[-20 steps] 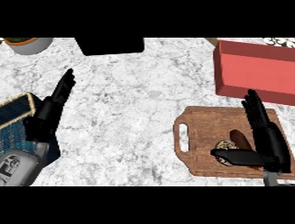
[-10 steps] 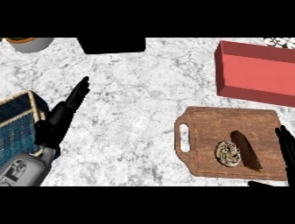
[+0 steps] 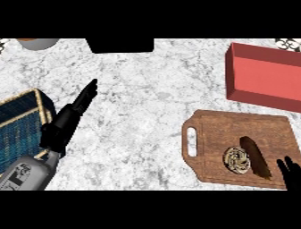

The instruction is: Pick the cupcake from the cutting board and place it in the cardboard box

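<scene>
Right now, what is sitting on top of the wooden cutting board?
The cupcake lies on its side on the cutting board, near the front. The right robot hand covers the board's front right corner, so anything under it stays hidden.

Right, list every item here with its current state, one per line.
cupcake: lying on the cutting board, not held
cutting board: flat on the counter
box: open, nothing inside
left hand: open, fingers straight
right hand: open, at the board's lower right corner
</scene>
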Controlling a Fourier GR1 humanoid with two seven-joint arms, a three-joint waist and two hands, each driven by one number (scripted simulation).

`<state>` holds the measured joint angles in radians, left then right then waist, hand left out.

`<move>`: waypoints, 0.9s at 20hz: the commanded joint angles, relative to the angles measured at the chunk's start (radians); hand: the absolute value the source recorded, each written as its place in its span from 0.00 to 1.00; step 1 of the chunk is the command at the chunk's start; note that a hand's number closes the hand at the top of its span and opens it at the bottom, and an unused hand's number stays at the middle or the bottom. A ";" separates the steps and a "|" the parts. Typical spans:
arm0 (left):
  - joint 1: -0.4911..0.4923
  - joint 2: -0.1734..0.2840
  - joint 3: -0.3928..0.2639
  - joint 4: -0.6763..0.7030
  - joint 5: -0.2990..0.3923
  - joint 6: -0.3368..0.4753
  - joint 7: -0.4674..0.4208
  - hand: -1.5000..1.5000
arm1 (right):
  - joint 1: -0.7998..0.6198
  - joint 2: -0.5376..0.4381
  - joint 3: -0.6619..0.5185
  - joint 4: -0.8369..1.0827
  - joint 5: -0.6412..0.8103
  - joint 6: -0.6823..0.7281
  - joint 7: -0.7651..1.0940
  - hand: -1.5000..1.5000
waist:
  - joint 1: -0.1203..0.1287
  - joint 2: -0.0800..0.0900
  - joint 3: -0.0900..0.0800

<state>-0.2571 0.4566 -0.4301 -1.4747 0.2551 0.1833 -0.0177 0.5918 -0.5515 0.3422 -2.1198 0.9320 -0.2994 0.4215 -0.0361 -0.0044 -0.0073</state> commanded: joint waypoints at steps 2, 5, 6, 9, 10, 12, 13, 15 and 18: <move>-0.005 -0.035 -0.015 0.005 -0.016 -0.013 -0.006 0.50 | 0.075 0.023 0.118 -0.276 0.081 0.236 0.254 0.00 | 0.022 0.005 0.003; -0.008 -0.028 0.006 -0.008 -0.026 -0.034 0.022 0.50 | -0.020 0.063 0.126 -0.318 0.054 0.370 0.368 0.00 | 0.037 0.006 0.006; -0.031 -0.050 0.008 0.006 -0.035 -0.025 0.020 0.50 | -0.098 0.129 0.188 -0.274 0.105 0.398 0.431 0.00 | 0.041 0.007 0.006; -0.012 -0.088 0.002 0.006 -0.075 -0.028 0.021 0.50 | -0.235 0.211 0.189 -0.173 0.098 0.430 0.476 0.00 | 0.040 0.006 0.007; -0.025 -0.073 0.047 0.010 -0.063 -0.059 0.032 0.50 | -0.207 0.215 0.192 -0.175 0.097 0.417 0.465 0.00 | 0.035 0.004 0.007; 0.039 -0.050 0.066 -0.034 -0.078 -0.088 0.011 0.50 | -0.211 0.181 0.091 -0.186 0.013 0.438 0.421 0.00 | 0.036 0.004 0.007; 0.004 -0.089 0.043 -0.046 -0.100 -0.065 0.059 0.50 | -0.286 0.211 0.057 -0.118 -0.022 0.445 0.412 0.00 | 0.038 0.005 0.008; 0.060 -0.082 0.067 -0.093 -0.104 -0.083 0.064 0.50 | -0.297 0.247 0.113 -0.074 0.060 0.445 0.444 0.00 | 0.037 0.004 0.007; 0.028 -0.074 0.104 -0.063 -0.094 -0.128 0.065 0.50 | -0.315 0.254 0.067 0.060 0.030 0.411 0.388 0.00 | 0.037 0.004 0.008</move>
<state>-0.2328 0.3745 -0.3648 -1.5125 0.1591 0.0980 0.0210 0.3156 -0.3235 0.4373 -2.1673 0.9697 0.1185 0.8319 -0.0001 0.0000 -0.0004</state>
